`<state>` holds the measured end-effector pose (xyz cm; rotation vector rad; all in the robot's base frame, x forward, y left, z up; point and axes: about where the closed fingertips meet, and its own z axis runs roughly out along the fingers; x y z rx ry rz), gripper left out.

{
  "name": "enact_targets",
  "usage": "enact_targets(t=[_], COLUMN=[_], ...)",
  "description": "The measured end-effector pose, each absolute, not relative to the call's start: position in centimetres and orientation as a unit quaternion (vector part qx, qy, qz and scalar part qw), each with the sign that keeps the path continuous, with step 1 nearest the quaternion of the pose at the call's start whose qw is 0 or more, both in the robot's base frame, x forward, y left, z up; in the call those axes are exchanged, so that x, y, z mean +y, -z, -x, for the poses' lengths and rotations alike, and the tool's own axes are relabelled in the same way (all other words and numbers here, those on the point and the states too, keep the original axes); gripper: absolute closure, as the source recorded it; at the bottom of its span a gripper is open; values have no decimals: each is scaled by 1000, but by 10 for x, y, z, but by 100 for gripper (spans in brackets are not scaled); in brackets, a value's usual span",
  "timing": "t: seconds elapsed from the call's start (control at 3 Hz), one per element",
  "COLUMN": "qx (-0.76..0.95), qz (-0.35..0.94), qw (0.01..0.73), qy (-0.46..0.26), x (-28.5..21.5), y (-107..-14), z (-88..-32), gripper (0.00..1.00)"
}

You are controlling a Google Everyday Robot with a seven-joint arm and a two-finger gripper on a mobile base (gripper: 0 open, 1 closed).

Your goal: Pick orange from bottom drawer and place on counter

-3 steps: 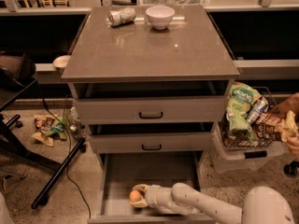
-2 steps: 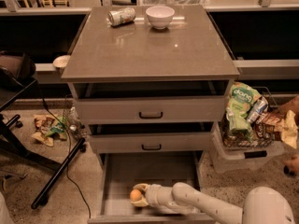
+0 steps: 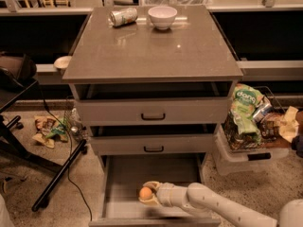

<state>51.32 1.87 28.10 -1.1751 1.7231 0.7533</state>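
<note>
Low down: gripper (image 3: 146, 194) fingers pinching small round orange (image 3: 146, 193) inside open bottom drawer (image 3: 123, 178).

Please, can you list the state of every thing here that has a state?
bottom drawer: pulled wide open.
middle drawer: slightly open.
top drawer: slightly open.
orange: inside bottom drawer, held by gripper.
gripper: in bottom drawer, shut on orange.
can: lying on its side on counter.
bowl: upright on counter.
</note>
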Motion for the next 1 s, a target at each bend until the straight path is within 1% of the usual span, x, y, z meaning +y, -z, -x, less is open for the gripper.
enact_targets(t=[0.33,0.67,1.0], qx=[700,692,692], qz=[479,512,512], qw=[447,444,444], qy=[-284,-248,-248], x=[-5,-19,-19], y=[-333,-403,-403], z=[-509,-513,-513], gripper=[100,100,100])
